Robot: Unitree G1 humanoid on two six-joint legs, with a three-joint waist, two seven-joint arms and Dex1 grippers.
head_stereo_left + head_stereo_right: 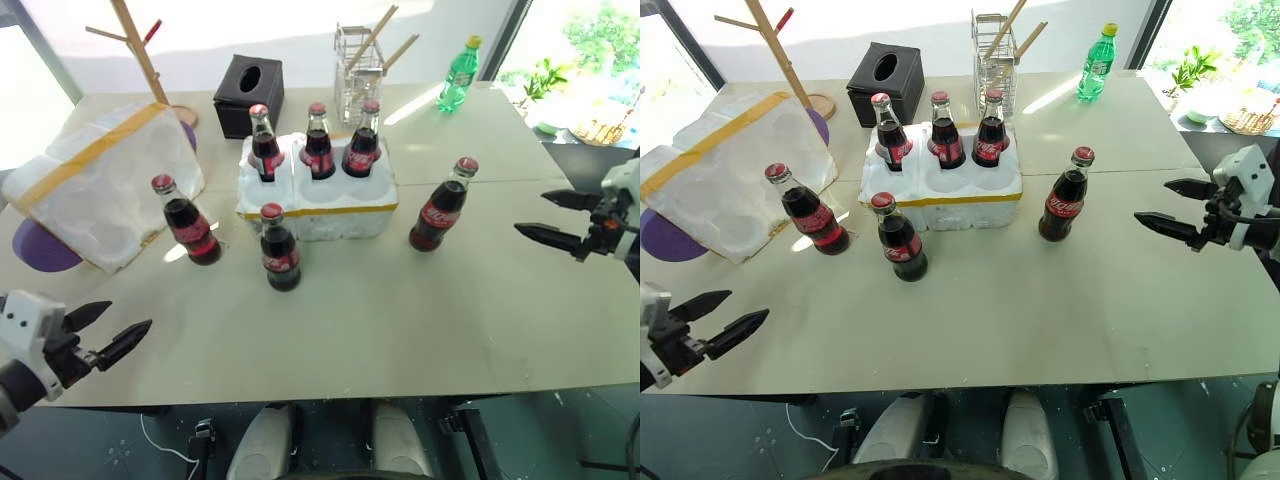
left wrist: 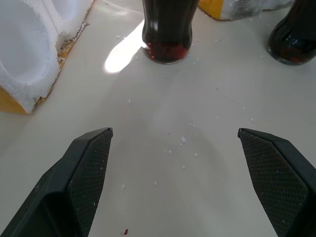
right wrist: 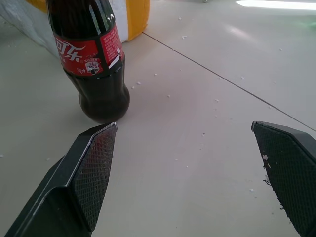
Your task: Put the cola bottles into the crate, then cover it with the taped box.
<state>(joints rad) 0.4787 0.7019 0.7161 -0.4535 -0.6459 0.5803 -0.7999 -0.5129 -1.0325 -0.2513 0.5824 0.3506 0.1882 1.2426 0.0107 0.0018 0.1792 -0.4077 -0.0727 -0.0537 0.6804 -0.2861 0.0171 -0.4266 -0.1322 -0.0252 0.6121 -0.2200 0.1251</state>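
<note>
I see the taped box (image 1: 95,185) lying tilted at table left, beside the crate (image 1: 318,205) holding three cola bottles (image 1: 318,142). Three more stand on the table (image 1: 400,310) around it. My left gripper (image 1: 115,328) and right gripper (image 1: 550,215) both hang spread apart, empty.

Cola bottles (image 1: 275,247): dark brown, red labels and caps. Crate (image 1: 330,210): white, thin yellow line. Box (image 1: 95,185): white, wide yellow bands. Tissue box (image 1: 248,95): black. Soda bottle (image 1: 458,75): green, yellow cap. Table (image 1: 400,320): cream. Gripper fingers (image 2: 89,163): black, cross-hatched pads.
</note>
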